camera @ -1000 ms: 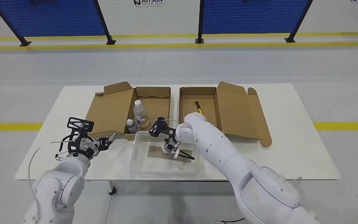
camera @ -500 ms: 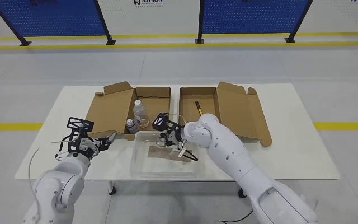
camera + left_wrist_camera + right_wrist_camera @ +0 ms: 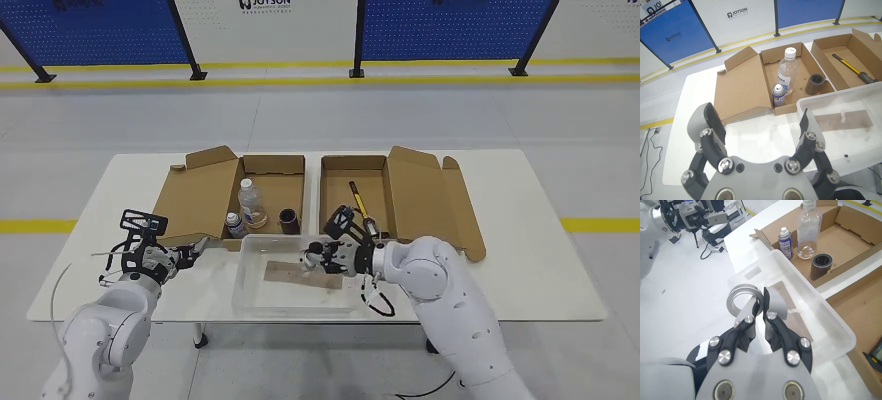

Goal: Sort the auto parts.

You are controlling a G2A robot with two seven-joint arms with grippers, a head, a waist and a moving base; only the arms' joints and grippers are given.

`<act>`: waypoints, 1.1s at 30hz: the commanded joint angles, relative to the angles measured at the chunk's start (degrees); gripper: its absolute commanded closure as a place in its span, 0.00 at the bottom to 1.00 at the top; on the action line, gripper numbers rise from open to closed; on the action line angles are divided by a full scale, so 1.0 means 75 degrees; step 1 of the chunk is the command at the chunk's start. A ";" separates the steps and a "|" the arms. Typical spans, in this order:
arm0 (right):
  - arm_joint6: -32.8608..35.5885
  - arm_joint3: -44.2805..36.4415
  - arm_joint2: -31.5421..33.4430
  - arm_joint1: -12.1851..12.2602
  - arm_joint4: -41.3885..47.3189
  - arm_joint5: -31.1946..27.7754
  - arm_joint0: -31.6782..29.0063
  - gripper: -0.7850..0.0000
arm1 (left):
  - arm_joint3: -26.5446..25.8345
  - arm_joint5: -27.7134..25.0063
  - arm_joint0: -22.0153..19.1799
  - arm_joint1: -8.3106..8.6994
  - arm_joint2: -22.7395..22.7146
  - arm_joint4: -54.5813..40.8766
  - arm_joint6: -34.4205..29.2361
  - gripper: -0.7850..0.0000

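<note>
1 metal ring (image 3: pixel 742 287) pinched by its rim in my right gripper (image 3: pixel 759 306), jaws almost closed on it, over the clear bin (image 3: pixel 806 283) | looks stiff, slick, heavyish — edge grip could pivot | left gripper (image 3: pixel 761 125) wide open, empty

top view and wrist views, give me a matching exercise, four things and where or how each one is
Things: 1 metal ring; 2 caliper; 3 black cylinder; 4 left gripper.
States: A in the left cardboard box; B open, holding nothing; C in the right cardboard box; D pinched in the right gripper.
Pairs: 1-D, 2-C, 3-A, 4-B.
</note>
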 commanded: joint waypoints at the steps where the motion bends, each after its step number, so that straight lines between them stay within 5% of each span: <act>1: -0.0018 0.0022 -0.0002 0.0026 0.0054 -0.0012 -0.0001 1.00 | 0.0000 0.0000 0.0000 0.0000 0.0000 0.0000 0.0000 0.00; 8: -0.0355 -0.0234 0.0018 0.0102 -0.0426 0.0369 0.0173 1.00 | 0.0000 0.0000 0.0000 0.0000 0.0000 0.0000 0.0000 0.00; 18: -0.0517 -0.0029 0.0266 0.0209 -0.2486 0.2108 0.0994 1.00 | 0.0000 0.0000 0.0000 0.0000 0.0000 0.0000 0.0000 0.00; 33: -0.0435 0.3611 -0.0919 -0.0170 -0.3132 0.3308 0.2960 1.00 | 0.0000 0.0000 0.0000 0.0000 0.0000 0.0000 0.0000 0.00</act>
